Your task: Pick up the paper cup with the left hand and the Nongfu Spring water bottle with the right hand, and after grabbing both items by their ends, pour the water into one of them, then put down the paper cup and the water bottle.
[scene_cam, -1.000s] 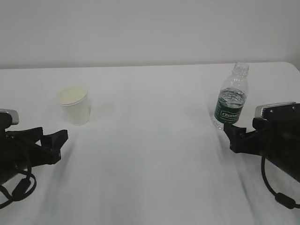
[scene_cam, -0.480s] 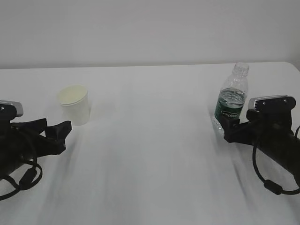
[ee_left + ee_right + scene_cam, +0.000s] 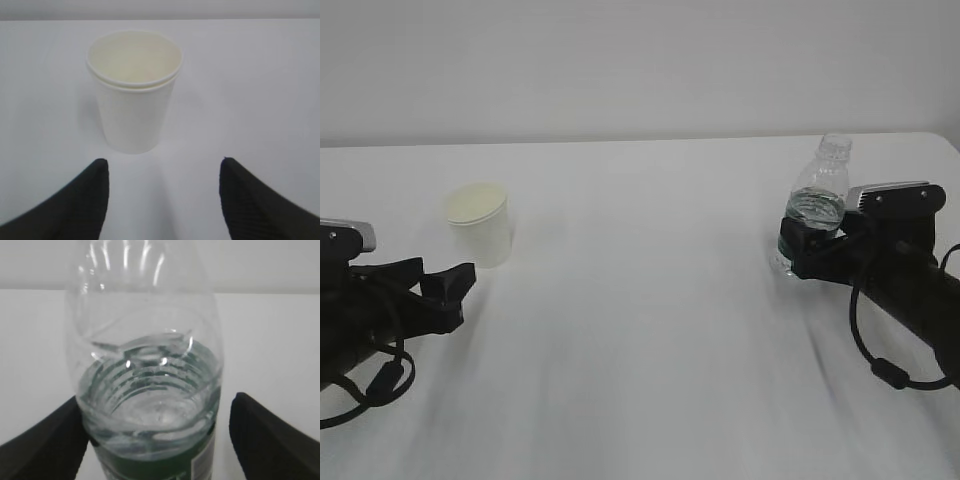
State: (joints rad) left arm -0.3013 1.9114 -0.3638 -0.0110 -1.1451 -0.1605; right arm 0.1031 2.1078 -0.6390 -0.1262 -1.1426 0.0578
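Note:
The white paper cup [image 3: 480, 225] stands upright on the table's left side, and in the left wrist view the paper cup [image 3: 134, 95] is left of centre ahead of the jaws. My left gripper [image 3: 448, 285] [image 3: 163, 162] is open just short of it, with bare table between its fingertips. The Nongfu Spring water bottle [image 3: 817, 200] stands upright at the right, uncapped and partly filled. My right gripper [image 3: 798, 250] [image 3: 156, 405] is open and straddles the green-labelled body of the bottle [image 3: 145, 390]. Its left finger [image 3: 55, 440] lies against the bottle's side; its right finger [image 3: 265, 435] stands apart.
The white table [image 3: 640, 330] spreads between the two arms. Its back edge meets a plain wall, and its right corner lies just behind the bottle. Black cables hang under both wrists.
My right gripper has advanced up to the bottle, so its fingers now flank the label. My left gripper has crept a little closer to the cup. Cup and bottle have not moved.

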